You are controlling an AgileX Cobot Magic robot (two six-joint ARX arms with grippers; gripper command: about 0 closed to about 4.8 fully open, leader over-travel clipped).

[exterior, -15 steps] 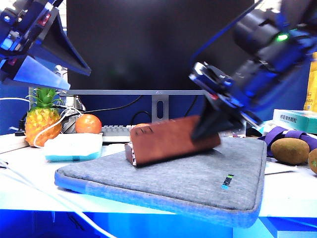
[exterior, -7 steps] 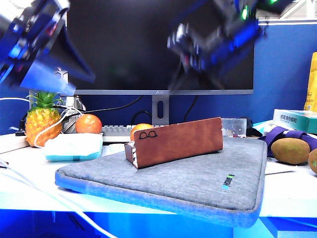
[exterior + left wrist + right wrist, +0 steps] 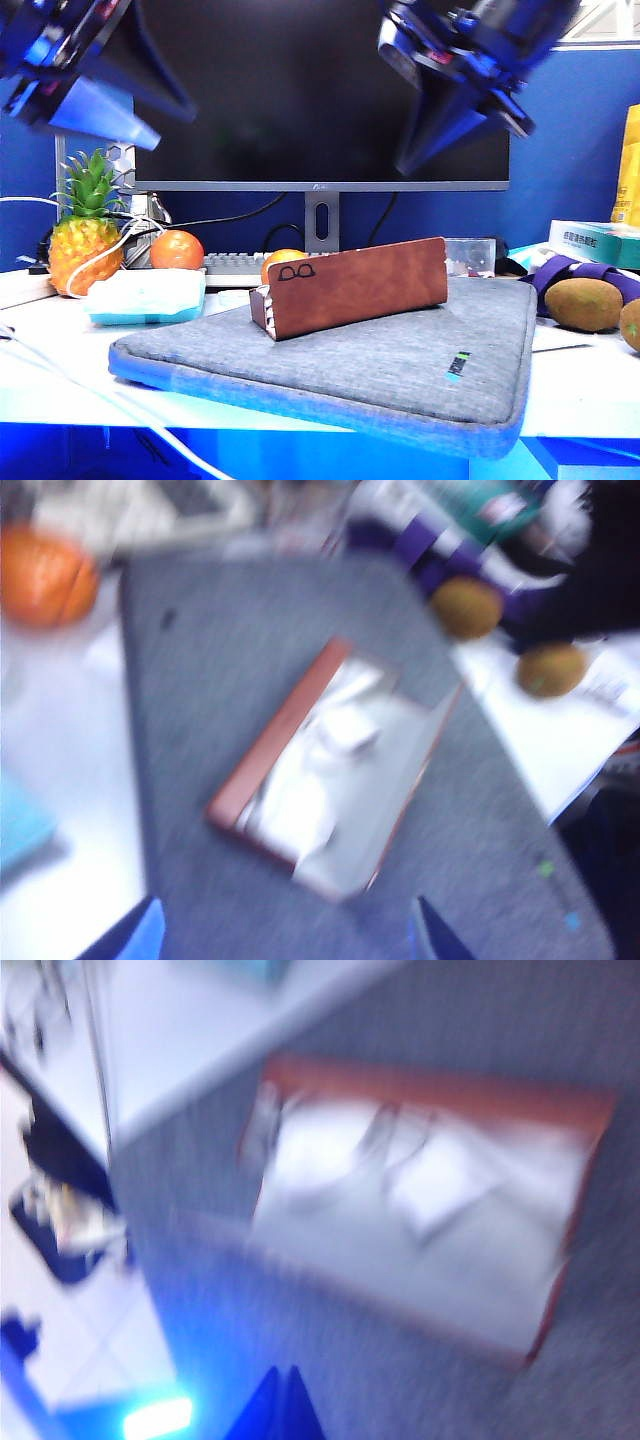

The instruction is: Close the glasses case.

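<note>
Overhead, wrist views show glasses case (image 3: 330,775) interior; left gripper (image 3: 285,935) apart, right gripper (image 3: 280,1410) together.

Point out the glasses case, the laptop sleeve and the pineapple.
glasses case (image 3: 360,283): exterior view, on the middle of its reddish-brown flap.
laptop sleeve (image 3: 330,365): exterior view, on the bare grey fabric in front of the case.
pineapple (image 3: 85,250): exterior view, on its yellow body below the green crown.

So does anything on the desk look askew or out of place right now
Yes. The glasses case sits crooked on the grey laptop sleeve, its flap propped upright and the pale interior exposed. The left hand, open, and the right hand, shut, both hang above it, touching nothing.
</note>
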